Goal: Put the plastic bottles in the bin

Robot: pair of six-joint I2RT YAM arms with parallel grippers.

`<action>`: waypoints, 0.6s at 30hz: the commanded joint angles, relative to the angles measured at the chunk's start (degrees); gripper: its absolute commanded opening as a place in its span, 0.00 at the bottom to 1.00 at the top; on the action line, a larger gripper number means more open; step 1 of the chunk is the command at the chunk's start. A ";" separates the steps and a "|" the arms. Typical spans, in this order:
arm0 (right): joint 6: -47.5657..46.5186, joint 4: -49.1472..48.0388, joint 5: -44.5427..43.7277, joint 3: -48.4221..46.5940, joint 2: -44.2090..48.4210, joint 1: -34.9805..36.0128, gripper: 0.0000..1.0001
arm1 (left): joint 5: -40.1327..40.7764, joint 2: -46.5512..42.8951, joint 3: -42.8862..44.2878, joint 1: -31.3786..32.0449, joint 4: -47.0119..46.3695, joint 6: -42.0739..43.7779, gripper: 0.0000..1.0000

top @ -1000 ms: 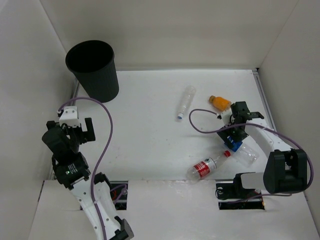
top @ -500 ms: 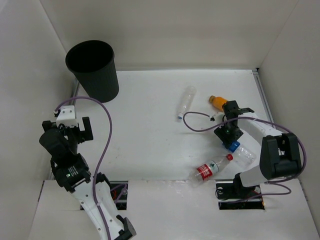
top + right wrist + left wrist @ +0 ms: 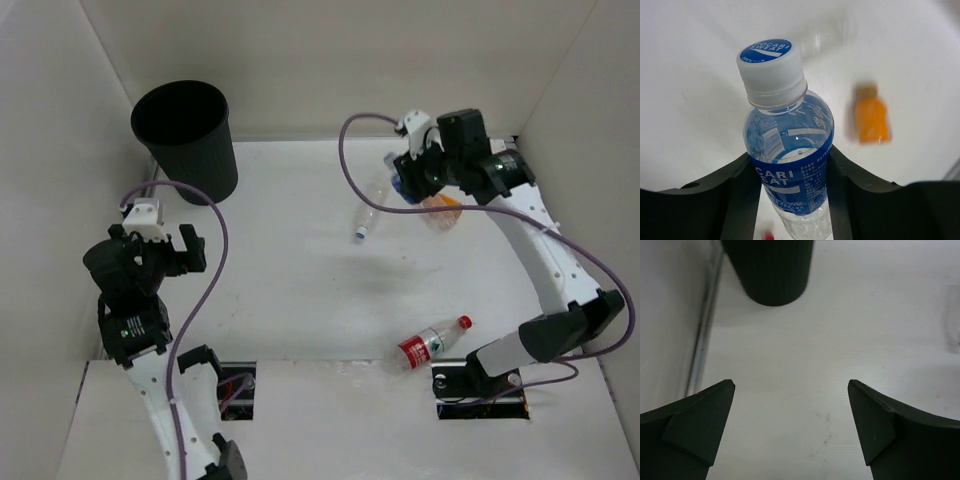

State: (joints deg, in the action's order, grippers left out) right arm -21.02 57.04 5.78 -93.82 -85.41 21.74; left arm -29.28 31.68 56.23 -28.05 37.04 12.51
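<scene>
**Bottles to bin: none of four in, first one held aloft**

Done: nothing. All four bottles are outside the bin (image 3: 200,170), which stands far left. In hand: the blue bottle (image 3: 787,130), clamped at its label by the right claw (image 3: 790,157) and raised above the far right of the table (image 3: 300,290), well apart from the bin. Its long axis runs across the fingers, cap end up, seemingly toward the far side. Left on the table: the orange bottle (image 3: 871,120), under the raised one. The clear bottle (image 3: 372,205) is just left of it, lying near-to-far with its cap at the near end. The red bottle (image 3: 430,343) lies near right on a diagonal, cap far-right. The left claw (image 3: 790,425) has its fingers apart and empty, and faces the bin's base.
</scene>
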 commanded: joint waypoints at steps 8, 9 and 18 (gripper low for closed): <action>26.88 -18.18 31.36 -15.24 5.70 1.25 0.00 | -21.43 14.01 7.05 26.13 -22.42 -21.89 1.00; 29.34 -19.15 35.66 -15.95 4.99 -0.15 0.00 | -21.61 15.33 7.92 28.77 -25.06 -24.01 1.00; 46.75 -31.45 54.68 -19.55 0.86 -6.75 0.00 | -21.35 28.95 14.34 44.07 -39.05 -31.32 1.00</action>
State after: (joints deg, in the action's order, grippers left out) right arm 17.19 34.48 50.76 -109.91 -84.44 16.21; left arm -48.25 58.28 67.77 12.91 6.17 -15.14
